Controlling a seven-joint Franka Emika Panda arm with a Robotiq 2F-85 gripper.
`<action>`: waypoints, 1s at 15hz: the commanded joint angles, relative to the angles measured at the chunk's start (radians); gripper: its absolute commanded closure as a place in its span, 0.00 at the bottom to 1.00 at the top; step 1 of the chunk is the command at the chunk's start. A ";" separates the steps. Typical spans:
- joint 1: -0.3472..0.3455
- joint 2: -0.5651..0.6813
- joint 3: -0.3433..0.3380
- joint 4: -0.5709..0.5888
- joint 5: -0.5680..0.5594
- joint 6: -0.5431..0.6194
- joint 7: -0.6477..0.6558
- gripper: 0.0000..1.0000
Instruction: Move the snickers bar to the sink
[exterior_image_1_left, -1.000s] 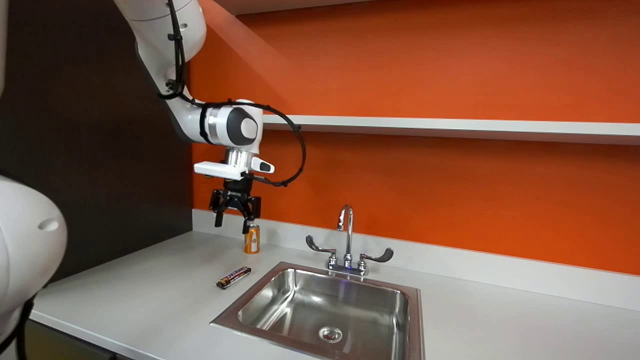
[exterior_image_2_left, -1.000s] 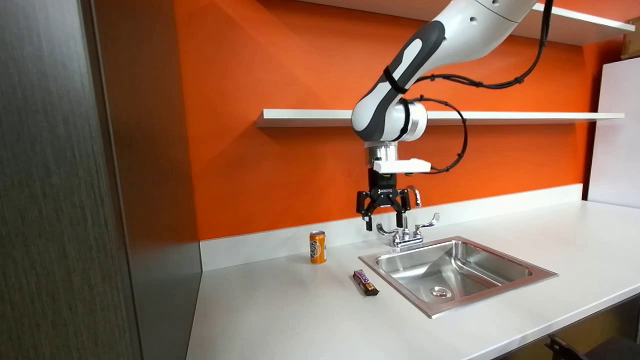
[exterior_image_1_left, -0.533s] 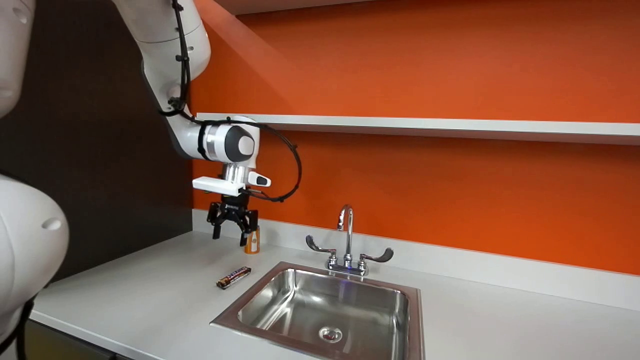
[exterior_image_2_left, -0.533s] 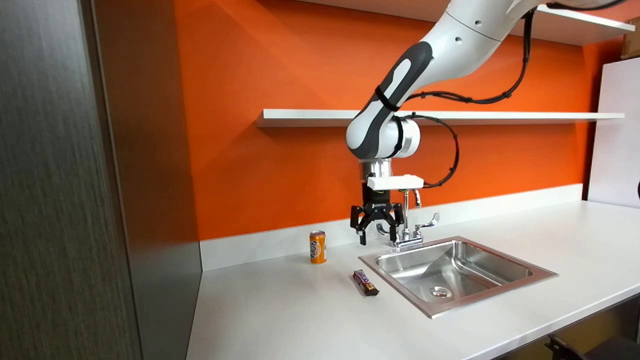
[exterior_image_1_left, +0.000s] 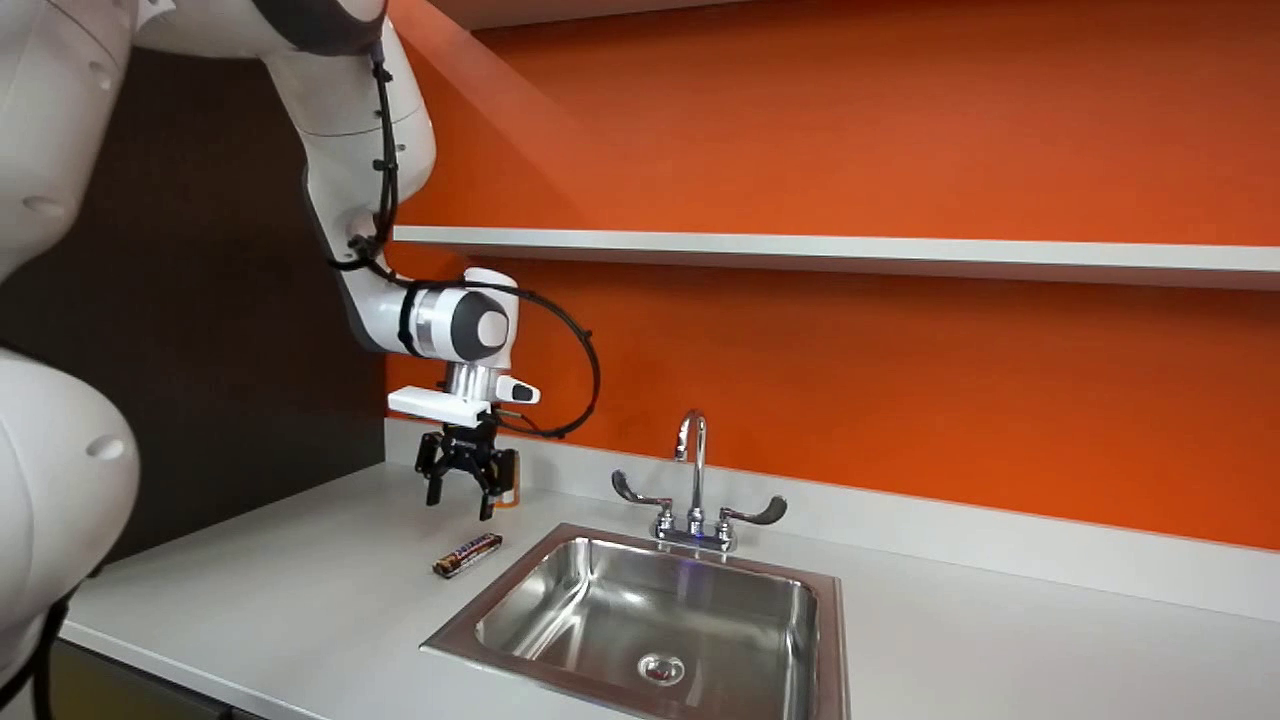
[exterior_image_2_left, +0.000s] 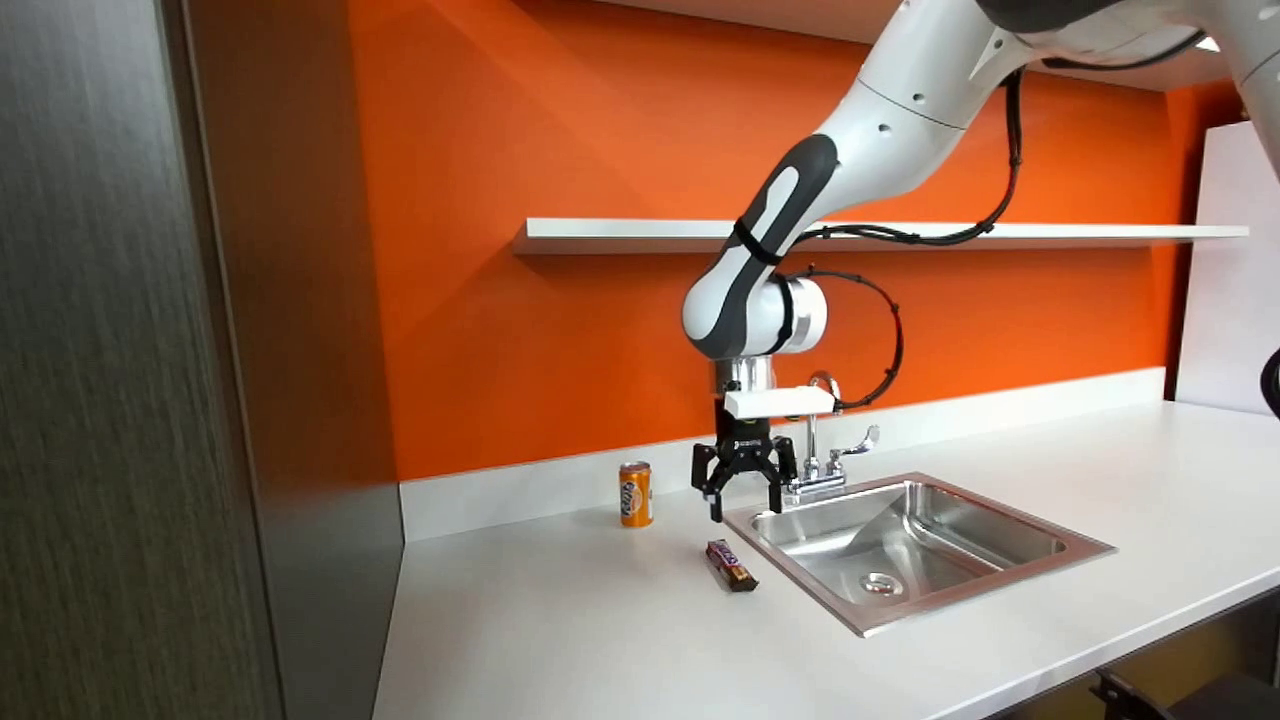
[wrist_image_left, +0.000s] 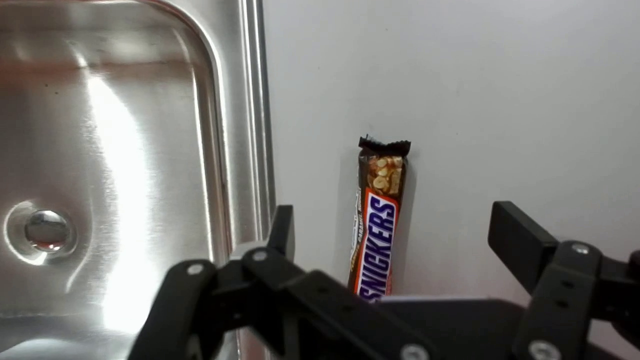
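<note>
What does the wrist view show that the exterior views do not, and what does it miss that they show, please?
Only the wrist view shows plainly readable SNICKERS lettering on the bar.

Only the exterior views show the faucet, the can, the shelf, the orange wall and the arm, plus the bar's lower end, which the gripper hides in the wrist view.

All share the bar lying on the counter beside the sink, not touching it, and the gripper standing open.
</note>
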 joint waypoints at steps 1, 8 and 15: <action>0.015 0.047 0.008 0.030 -0.011 0.017 0.035 0.00; 0.041 0.114 0.001 0.059 -0.020 0.040 0.045 0.00; 0.043 0.157 -0.004 0.084 -0.019 0.047 0.059 0.00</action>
